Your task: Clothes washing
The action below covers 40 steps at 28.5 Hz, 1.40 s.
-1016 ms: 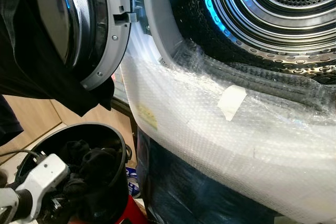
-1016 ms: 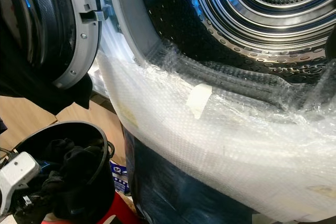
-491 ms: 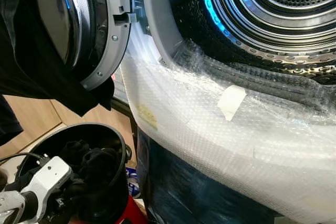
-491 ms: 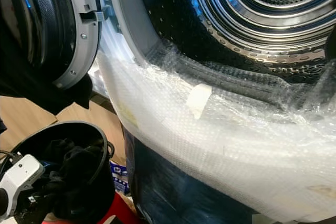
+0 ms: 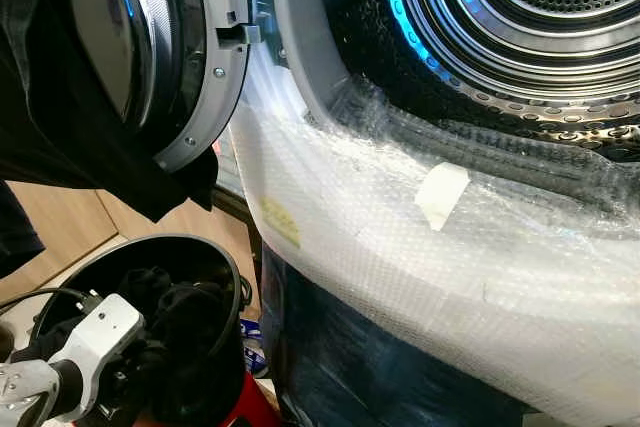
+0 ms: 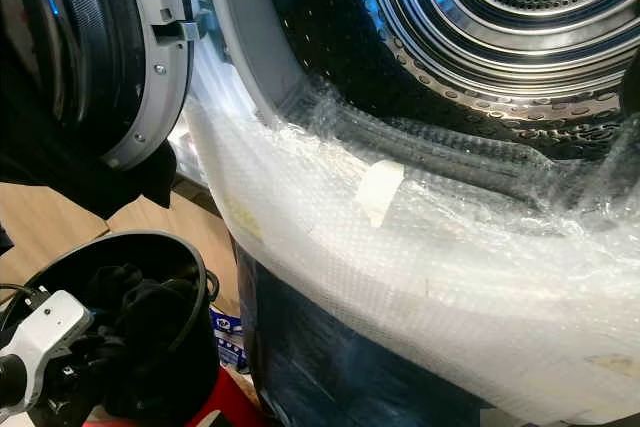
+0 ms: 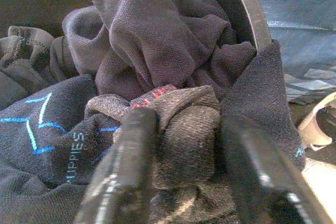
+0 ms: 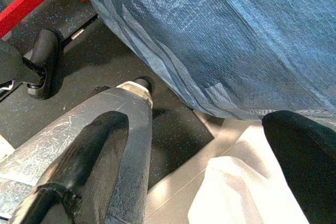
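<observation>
the left gripper (image 7: 181,169) is down in the bucket (image 5: 225,277) at 7 o'clock, its fingers (image 7: 126,166) pinching a brown sock (image 7: 181,124) on top of the dark clothes (image 7: 157,40). to do this well, i think it should grip tight and lift straight up, so just that sock comes out. the drum (image 5: 540,27) waits open at 1 o'clock, above the bubble wrap (image 5: 400,247). the right gripper (image 8: 199,145) hangs low by the floor, fingers wide with nothing between them.

I see a black bucket (image 5: 225,277) holding dark clothes (image 7: 157,40): a navy sock (image 7: 47,129) with light-blue lettering, beside it a brown sock (image 7: 181,124) with red stitching.
</observation>
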{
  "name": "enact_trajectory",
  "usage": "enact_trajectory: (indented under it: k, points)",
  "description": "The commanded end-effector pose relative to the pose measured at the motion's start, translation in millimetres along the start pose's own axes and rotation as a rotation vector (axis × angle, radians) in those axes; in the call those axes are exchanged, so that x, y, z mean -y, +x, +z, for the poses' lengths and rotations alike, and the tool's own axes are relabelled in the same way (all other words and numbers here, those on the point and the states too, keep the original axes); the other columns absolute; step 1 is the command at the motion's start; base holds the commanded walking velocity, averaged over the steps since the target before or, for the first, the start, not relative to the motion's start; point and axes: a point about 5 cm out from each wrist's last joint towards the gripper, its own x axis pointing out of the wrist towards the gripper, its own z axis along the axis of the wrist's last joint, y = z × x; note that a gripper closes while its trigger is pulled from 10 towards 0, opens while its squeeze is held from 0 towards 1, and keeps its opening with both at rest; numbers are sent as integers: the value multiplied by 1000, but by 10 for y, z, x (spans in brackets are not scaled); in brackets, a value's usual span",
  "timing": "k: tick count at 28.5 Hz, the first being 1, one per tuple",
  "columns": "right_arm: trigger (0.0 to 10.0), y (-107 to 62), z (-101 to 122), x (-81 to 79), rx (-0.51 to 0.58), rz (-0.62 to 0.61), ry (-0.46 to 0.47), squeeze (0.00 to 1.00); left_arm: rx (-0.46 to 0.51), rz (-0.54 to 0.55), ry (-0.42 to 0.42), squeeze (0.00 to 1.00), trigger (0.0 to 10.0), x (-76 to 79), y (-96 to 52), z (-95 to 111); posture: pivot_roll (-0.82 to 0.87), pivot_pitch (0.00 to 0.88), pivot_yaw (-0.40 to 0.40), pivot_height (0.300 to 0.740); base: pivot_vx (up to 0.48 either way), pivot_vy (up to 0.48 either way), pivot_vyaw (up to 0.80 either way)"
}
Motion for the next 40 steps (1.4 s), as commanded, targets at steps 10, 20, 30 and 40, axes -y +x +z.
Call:
enact_trajectory:
  k: [10,20,30,40]
  points:
    - [10000,0,-41,-30,-24,8,-12,0,-24,-16,13,0,0,26,9,-5,135,55,-15,740,0,0,0]
    - [10000,2,-39,-43,-24,8,-14,0,-27,-20,21,0,0,17,-39,17,140,54,-11,740,0,0,0]
    - [10000,4,-25,-44,-20,5,-16,0,16,-16,31,0,0,-36,-132,133,145,53,-9,740,0,0,0]
    - [10000,5,6,-24,-10,0,-14,0,333,-73,32,0,0,-15,-315,655,147,51,-13,740,0,0,0]
